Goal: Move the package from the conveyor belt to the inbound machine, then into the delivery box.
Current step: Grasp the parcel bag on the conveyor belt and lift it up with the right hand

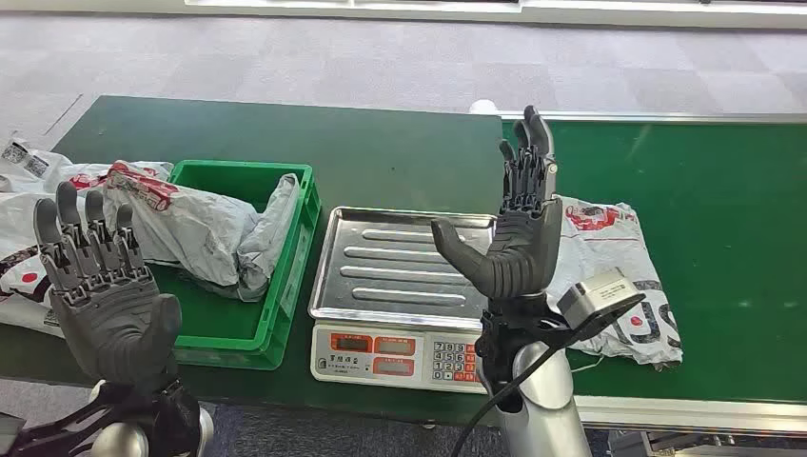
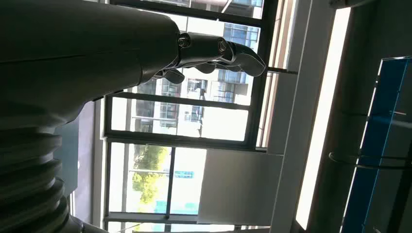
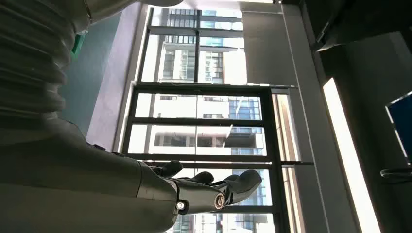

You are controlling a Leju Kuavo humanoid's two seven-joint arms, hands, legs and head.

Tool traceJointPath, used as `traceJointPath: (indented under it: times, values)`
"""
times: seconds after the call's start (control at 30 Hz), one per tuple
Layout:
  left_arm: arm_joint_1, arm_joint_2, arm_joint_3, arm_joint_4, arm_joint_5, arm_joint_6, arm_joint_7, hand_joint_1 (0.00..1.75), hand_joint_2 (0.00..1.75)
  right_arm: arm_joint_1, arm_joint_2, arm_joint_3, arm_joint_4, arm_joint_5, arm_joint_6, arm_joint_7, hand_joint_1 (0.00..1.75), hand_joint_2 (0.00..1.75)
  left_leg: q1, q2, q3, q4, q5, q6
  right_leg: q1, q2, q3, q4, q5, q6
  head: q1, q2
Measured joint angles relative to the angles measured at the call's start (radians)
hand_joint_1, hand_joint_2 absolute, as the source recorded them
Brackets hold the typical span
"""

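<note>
Right hand (image 1: 519, 238) raised upright above the right edge of the weighing scale (image 1: 398, 354), palm facing left, fingers straight and apart, thumb out to the side, holding nothing. Left hand (image 1: 100, 286) raised too, over the front left of the green table (image 1: 381, 152), fingers spread and extended, nothing in it. Grey plastic mailer package (image 1: 609, 267) with red and black print lying flat on the green conveyor belt (image 1: 723, 190), near the belt's front left corner, just beside the scale's right edge, partly behind the right hand; not touched by either hand. Scale near the table's front edge, steel ribbed tray (image 1: 390, 262) on top bare, red displays and keypad facing front. Green plastic crate (image 1: 285, 286) just left of the scale, with a grey mailer bag (image 1: 205, 228) draped over its left wall and slumping inside. More grey mailer bags (image 1: 29, 190) piled at the table's left edge, beside the crate. Both wrist views pointing up at windows (image 3: 199, 121), hands' fingers loosely extended, nothing gripped.
</note>
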Motion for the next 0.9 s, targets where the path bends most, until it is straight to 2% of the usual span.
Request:
traceJointPath:
  times: [0.1,0.17,0.2,0.3,0.33,0.4,0.6,0.9]
  values:
    - [0.000,0.000,0.001,0.000,-0.006,-0.001,0.000,0.00,1.75,-0.004,0.000,-0.001,0.001,0.094,-0.059,0.036,0.00,1.75,0.000,0.000,0.000,0.000,0.000,0.000,0.000,0.000,0.000,0.000,0.000,0.000,0.000,0.000]
    - [0.003,-0.001,0.002,-0.002,-0.012,0.001,0.000,0.00,1.75,-0.013,-0.002,-0.009,0.007,0.270,-0.146,0.133,0.00,1.75,0.000,0.000,0.000,0.000,0.000,0.000,0.000,0.000,0.000,0.000,0.000,0.000,0.000,0.000]
    - [0.007,-0.002,0.002,-0.004,-0.016,0.002,0.000,0.00,1.75,-0.023,-0.004,-0.017,0.017,0.404,-0.186,0.223,0.00,1.75,0.000,0.000,0.000,0.000,0.000,0.000,0.000,0.000,0.000,0.000,0.000,0.000,0.000,0.000]
    - [0.021,-0.006,0.003,-0.018,-0.024,0.004,0.002,0.00,1.75,-0.080,-0.022,-0.082,0.102,0.974,-0.230,0.597,0.00,1.75,0.000,0.000,0.000,0.000,0.000,0.001,0.000,-0.001,0.001,0.000,0.000,0.000,0.000,0.000]
    - [0.026,-0.007,0.003,-0.023,-0.025,0.004,0.003,0.00,1.75,-0.102,-0.030,-0.113,0.139,1.140,-0.225,0.683,0.00,1.75,0.000,-0.001,0.000,0.000,0.001,0.001,-0.001,-0.002,0.001,0.000,0.000,0.001,0.000,0.000]
    - [0.032,-0.008,0.003,-0.029,-0.026,0.005,0.007,0.00,1.75,-0.148,-0.047,-0.169,0.214,1.310,-0.218,0.752,0.00,1.75,0.000,-0.001,0.000,0.000,0.001,0.002,-0.001,-0.003,0.001,0.000,0.001,0.001,0.000,0.000]
    - [0.035,-0.008,0.003,-0.036,-0.025,0.007,0.011,0.00,1.75,-0.249,-0.085,-0.289,0.392,1.293,-0.226,0.761,0.00,1.75,-0.001,-0.003,0.000,0.000,0.002,0.003,-0.001,-0.004,0.002,0.000,0.002,0.002,0.000,0.000]
    - [0.035,-0.008,0.003,-0.039,-0.023,0.007,0.011,0.00,1.75,-0.274,-0.093,-0.325,0.459,1.295,-0.225,0.765,0.00,1.75,-0.001,-0.002,0.000,0.000,0.002,0.003,-0.001,-0.003,0.001,0.000,0.001,0.002,0.000,0.000]
